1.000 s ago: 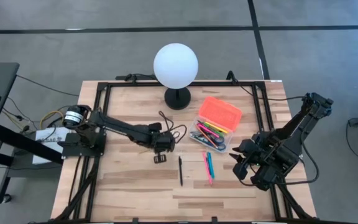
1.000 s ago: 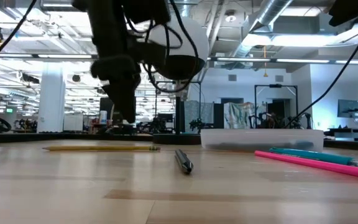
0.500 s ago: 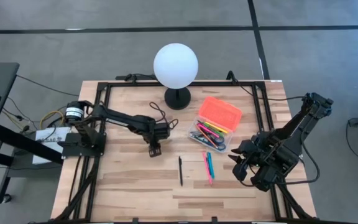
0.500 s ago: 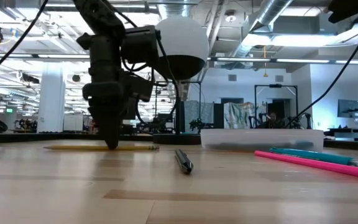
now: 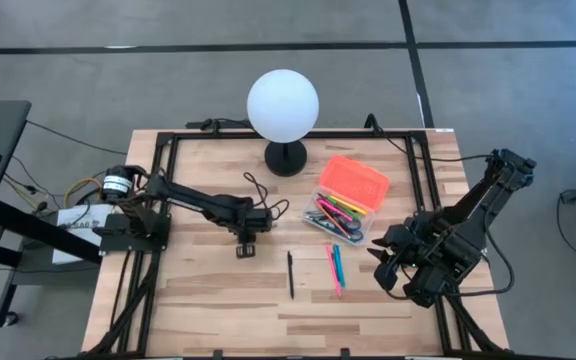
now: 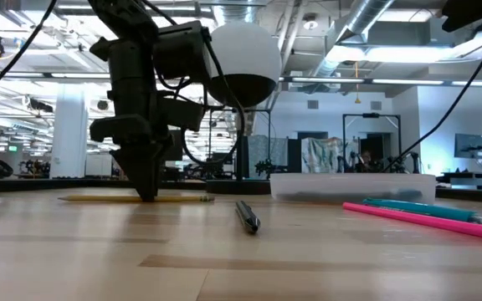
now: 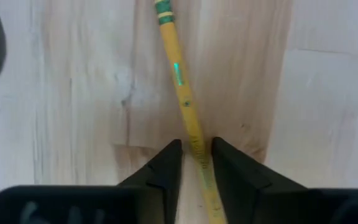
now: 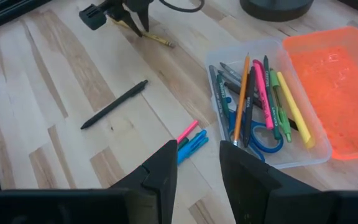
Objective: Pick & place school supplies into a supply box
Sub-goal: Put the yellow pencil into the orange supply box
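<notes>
From above, the left gripper (image 5: 247, 246) sits at nine o'clock of the clear supply box (image 5: 346, 208), whose orange lid (image 5: 355, 180) lies open. Level with the table, a yellow pencil (image 6: 136, 199) lies flat under those fingers. The left wrist shows its green-banded end at twelve o'clock, jaws straddling the shaft. The right gripper (image 8: 196, 163) hovers, jaws spread, at four o'clock of the blue-handled scissors (image 8: 255, 134).

Both arms matte black, jointed; left arm (image 5: 193, 200) carries looped black cables; each end effector has two dark wedge-shaped fingers (image 7: 165, 167).
</notes>
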Controlling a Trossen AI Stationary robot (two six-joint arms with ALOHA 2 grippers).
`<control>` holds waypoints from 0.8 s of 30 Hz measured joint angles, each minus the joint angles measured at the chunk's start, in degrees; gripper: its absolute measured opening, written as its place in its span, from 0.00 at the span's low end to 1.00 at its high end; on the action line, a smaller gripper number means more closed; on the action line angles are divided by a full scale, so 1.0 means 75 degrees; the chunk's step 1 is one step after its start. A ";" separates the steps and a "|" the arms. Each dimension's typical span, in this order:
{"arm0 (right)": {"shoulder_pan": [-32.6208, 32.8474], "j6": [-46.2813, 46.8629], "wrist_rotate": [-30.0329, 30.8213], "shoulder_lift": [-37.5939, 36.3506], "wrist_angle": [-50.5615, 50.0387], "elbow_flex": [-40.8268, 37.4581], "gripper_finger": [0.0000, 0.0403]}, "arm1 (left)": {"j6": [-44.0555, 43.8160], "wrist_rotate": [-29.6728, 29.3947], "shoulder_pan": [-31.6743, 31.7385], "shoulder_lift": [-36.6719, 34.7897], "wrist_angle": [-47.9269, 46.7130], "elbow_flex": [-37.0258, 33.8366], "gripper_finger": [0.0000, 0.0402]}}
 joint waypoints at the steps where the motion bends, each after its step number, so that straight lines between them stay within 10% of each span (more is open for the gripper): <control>1: 0.0000 0.0000 0.0000 0.0000 0.0000 0.0000 0.28 | -0.0002 -0.0014 -0.0061 0.0003 0.0000 -0.0002 0.19; 24: 0.0000 0.0006 -0.0002 0.0000 0.0119 -0.0001 0.28 | -0.1145 -0.0453 -0.0440 -0.0093 0.1040 -0.0589 0.07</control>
